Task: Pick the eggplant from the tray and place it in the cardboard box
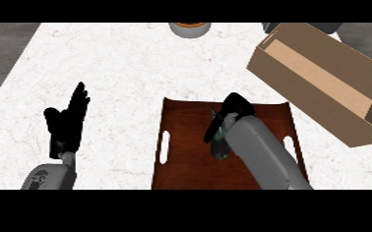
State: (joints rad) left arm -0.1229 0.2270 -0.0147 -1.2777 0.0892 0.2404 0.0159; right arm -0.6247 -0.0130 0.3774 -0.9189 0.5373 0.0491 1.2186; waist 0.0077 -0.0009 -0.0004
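The white, faintly veined stone counter (123, 64) carries a dark reddish-brown rectangular wooden tray (190, 169) with a slot handle cut into each long side. The tray sits at the near centre of the counter.

The dark, elongated eggplant (218, 137) lies on the tray, roughly at its middle, with its long axis running away from the robot. The grey right forearm reaches over the tray from the lower edge. The black right hand (237, 109) is placed over the far end of the eggplant, fingers bent down around it; the grasp is closed on the eggplant, which is in contact with the tray surface as far as can be seen.

The black left hand (67, 120) rests over the counter to the left of the tray, fingers straight and pointing up, holding nothing.

The open brown cardboard box (320, 78) stands at the right, beyond the tray's far right corner, set at an angle.

A round grey container with an orange top (190, 28) sits at the far edge of the counter.
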